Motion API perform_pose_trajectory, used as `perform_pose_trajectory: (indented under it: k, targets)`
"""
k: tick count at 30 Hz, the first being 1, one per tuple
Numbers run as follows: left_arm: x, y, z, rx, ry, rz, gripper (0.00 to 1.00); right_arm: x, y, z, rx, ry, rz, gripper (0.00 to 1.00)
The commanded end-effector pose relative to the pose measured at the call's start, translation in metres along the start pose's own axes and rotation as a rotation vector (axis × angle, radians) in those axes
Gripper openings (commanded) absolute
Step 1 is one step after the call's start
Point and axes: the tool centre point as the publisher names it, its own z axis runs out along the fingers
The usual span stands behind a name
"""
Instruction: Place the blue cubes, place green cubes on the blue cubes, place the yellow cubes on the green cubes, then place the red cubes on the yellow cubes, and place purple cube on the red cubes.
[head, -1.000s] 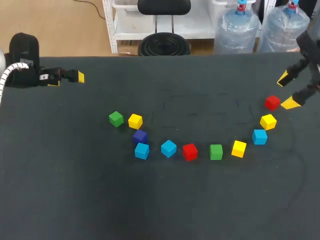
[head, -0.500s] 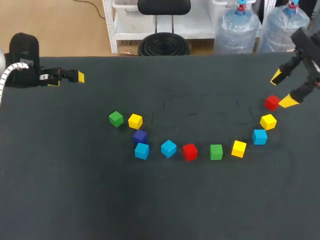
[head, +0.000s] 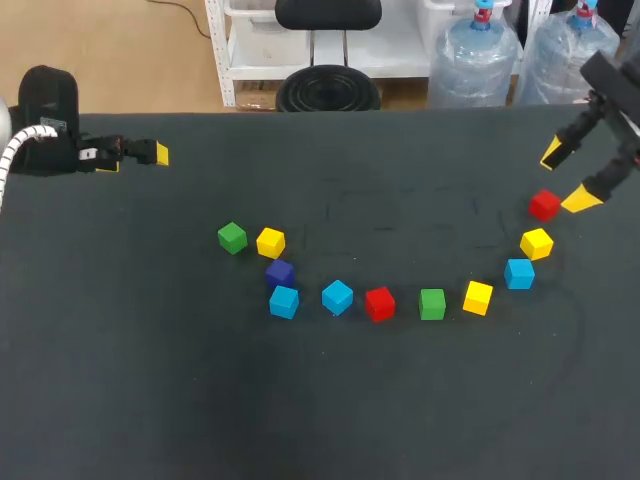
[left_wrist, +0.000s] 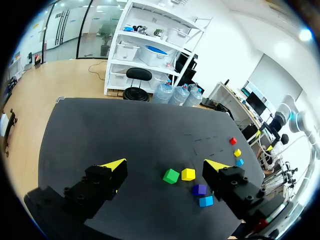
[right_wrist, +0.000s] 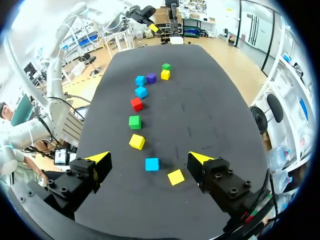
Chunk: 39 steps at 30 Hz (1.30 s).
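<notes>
Near red cube (head: 544, 205), right fingers (head: 581, 200) apart

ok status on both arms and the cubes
Left gripper parked far left, fingers open, empty. Right gripper open, empty, by the right-end red cube. Cubes all single on the table, none stacked. Nothing in the way.
</notes>
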Motion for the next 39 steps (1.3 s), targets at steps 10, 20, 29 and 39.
perform_pose_trajectory:
  k: [10,20,29,39]
  targets:
    - [-0.001,0.001,-0.003,-0.004,0.022,0.099,1.0,0.0,-0.001,0.0,-0.003,-0.001,-0.001,1.0]
    - [0.0,-0.034,-0.002,0.015,0.095,0.425,1.0,0.0,-0.001,0.0,-0.003,-0.001,-0.001,1.0]
    - [0.024,-0.085,0.001,0.189,0.196,0.706,1.0,0.0,-0.001,0.0,-0.003,-0.001,-0.001,1.0]
    - [0.039,-0.115,0.001,0.359,0.33,1.047,1.0,0.0,-0.001,0.0,-0.003,-0.001,-0.001,1.0]
